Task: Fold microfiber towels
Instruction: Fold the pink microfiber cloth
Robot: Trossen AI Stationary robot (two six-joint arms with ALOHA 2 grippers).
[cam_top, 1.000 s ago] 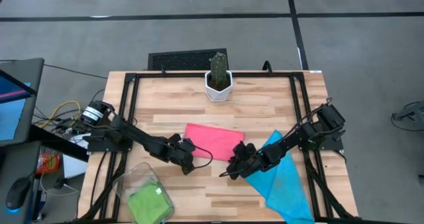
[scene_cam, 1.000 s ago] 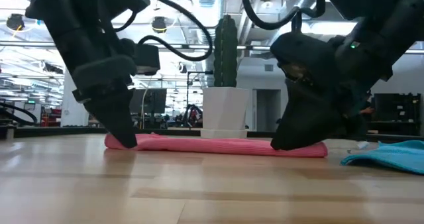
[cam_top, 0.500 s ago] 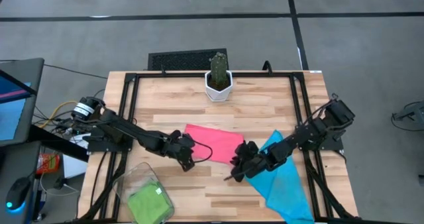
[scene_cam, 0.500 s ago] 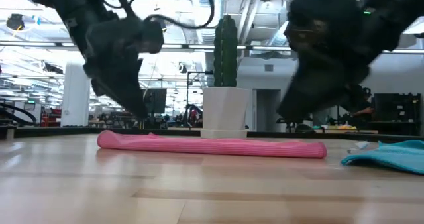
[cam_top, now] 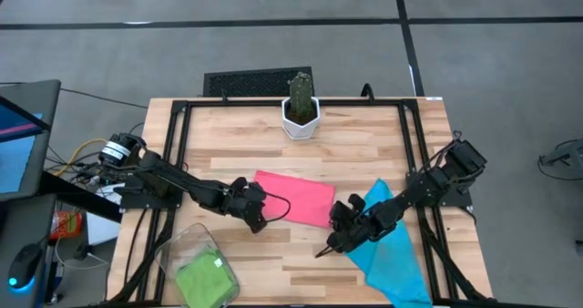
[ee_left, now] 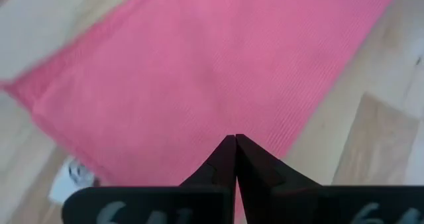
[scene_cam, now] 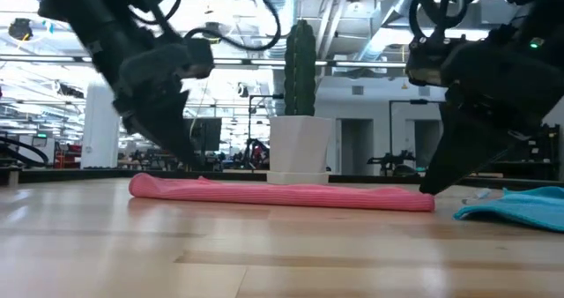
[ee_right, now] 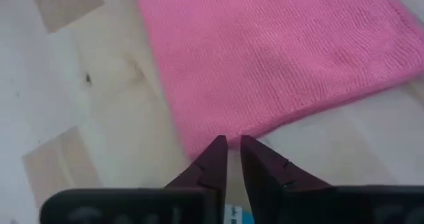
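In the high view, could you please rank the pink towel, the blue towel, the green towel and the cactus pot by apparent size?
1. blue towel, partly under the right arm
2. pink towel
3. green towel, inside the bin
4. cactus pot

The left gripper (ee_left: 235, 139) has its 2 dark fingers (ee_left: 255, 168) pressed together into a single point with no gap between them, and nothing is caught between the tips. Directly beyond that point lies the hot pink microfiber towel (ee_left: 199, 78), spread flat with a fine ribbed weave, filling most of the view and lying on the light wooden table (ee_left: 371, 138), whose planks show past the towel's edges on both sides. A small white tag (ee_left: 74, 176) with a dark printed mark sticks out from under the towel's edge close to the gripper.
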